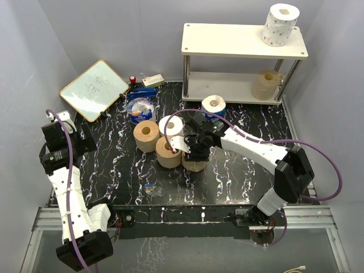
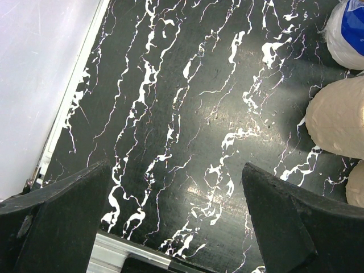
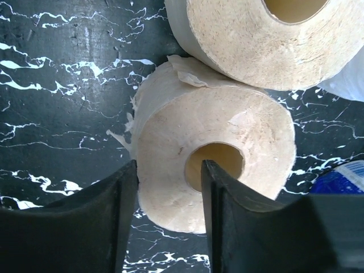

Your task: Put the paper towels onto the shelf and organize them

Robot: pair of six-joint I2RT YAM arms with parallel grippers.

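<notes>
Found left gripper (image 2: pixel 176 190) spread wide, empty, over marble table (image 2: pixel 187 85). Centre: caught right gripper (image 3: pixel 170 170) astride wall of fat tan roll (image 3: pixel 256 136), ragged flap, one finger in hollow core; clamp not discernible. Right: logged dotted roll (image 1: pixel 280 24) upright on top board of cream shelf (image 1: pixel 227 40), tan twin (image 1: pixel 266 84) below.

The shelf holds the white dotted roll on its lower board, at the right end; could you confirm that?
Not quite: the top external view shows the white dotted roll on the top board of the shelf, at the right end.
</notes>
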